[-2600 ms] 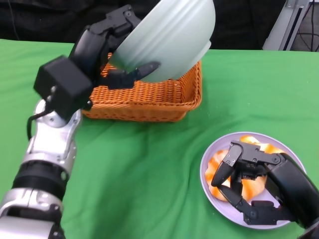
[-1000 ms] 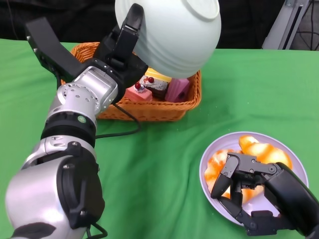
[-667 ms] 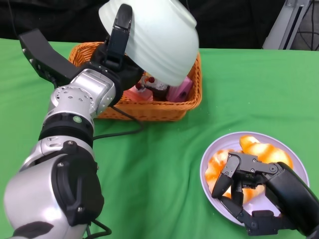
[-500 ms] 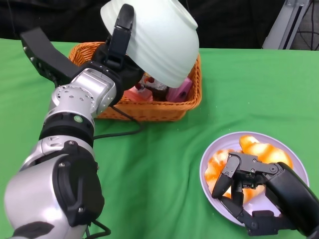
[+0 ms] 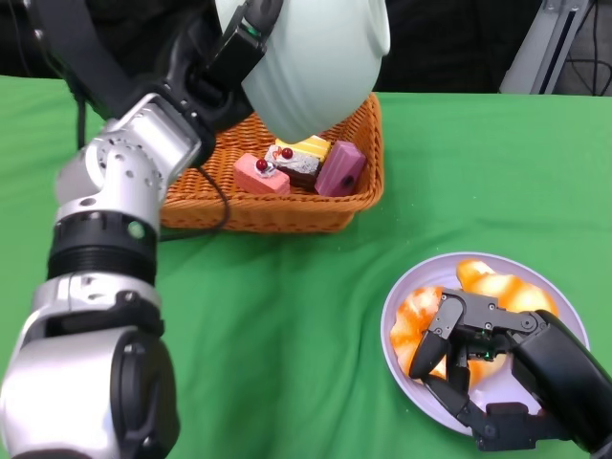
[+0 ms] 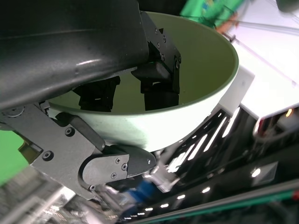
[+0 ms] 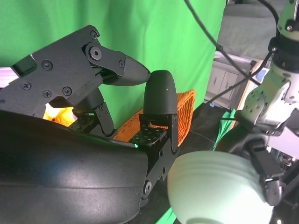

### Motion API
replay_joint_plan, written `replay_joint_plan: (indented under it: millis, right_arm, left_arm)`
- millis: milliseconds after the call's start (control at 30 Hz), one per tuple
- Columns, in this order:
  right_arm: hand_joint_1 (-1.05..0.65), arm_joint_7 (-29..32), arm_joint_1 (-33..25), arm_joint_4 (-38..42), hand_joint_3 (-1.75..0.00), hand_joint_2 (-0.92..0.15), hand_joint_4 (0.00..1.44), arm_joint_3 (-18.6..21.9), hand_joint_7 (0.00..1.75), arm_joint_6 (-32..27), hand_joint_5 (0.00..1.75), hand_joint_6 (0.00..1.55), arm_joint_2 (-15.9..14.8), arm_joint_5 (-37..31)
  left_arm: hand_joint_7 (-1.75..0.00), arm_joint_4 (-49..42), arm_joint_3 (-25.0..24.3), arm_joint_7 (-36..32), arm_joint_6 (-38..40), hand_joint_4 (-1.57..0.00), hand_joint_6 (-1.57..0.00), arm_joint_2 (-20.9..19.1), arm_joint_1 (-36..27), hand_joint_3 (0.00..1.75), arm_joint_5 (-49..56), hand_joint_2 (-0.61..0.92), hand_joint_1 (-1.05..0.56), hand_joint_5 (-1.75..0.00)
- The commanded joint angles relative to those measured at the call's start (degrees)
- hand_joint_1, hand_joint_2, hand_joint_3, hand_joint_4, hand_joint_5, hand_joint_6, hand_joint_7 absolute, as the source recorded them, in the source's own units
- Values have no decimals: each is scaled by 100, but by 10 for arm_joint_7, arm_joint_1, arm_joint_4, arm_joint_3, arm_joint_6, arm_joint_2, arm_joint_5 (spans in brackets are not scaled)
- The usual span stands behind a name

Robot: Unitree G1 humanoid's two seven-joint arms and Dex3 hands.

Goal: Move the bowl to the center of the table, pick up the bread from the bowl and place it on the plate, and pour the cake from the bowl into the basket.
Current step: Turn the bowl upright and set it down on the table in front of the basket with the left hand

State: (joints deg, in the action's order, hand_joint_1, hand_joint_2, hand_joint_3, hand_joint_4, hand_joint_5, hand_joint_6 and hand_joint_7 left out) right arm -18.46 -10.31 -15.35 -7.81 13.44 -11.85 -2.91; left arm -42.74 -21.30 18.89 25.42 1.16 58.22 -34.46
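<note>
Above the green table [image 5: 287, 316], the bowl [image 5: 311, 57] hangs upturned.

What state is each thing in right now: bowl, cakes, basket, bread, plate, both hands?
bowl: lifted, tipped over the basket, empty inside in the left wrist view.
cakes: lying in the basket.
basket: upright on the table.
bread: on the plate.
plate: flat on the table.
left hand: grips the bowl's rim.
right hand: fingers curled over the bread; grip unclear.

Left hand [image 5: 239, 48] holds bowl [image 5: 311, 57] tipped over basket [image 5: 359, 182] of cakes [image 5: 298, 164]
</note>
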Motion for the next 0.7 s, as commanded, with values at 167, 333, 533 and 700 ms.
replay_joint_plan:
  millis: [167,333,533,700]
  right_arm:
    - [-26,5,1,-1,-96,-59,79,5,155,3,175,63,-4,2]
    - [-27,2,3,-1,-96,-59,78,8,156,-3,175,62,-6,8]
    - [-25,2,5,-3,-96,-59,79,9,156,-8,175,61,-4,10]
    - [-25,2,6,-2,-96,-59,79,9,155,-6,175,61,-4,10]
  left_arm:
    - [-153,125,79,98,-53,-81,-74,-56,-63,101,64,66,-24,-175]
    - [-152,207,126,133,-133,-79,-73,-88,-118,97,121,64,-27,-175]
    - [-157,259,162,162,-325,-79,-69,-114,-214,85,202,70,-30,-175]
    - [-160,253,173,158,-400,-81,-68,-121,-237,97,233,62,-29,-175]
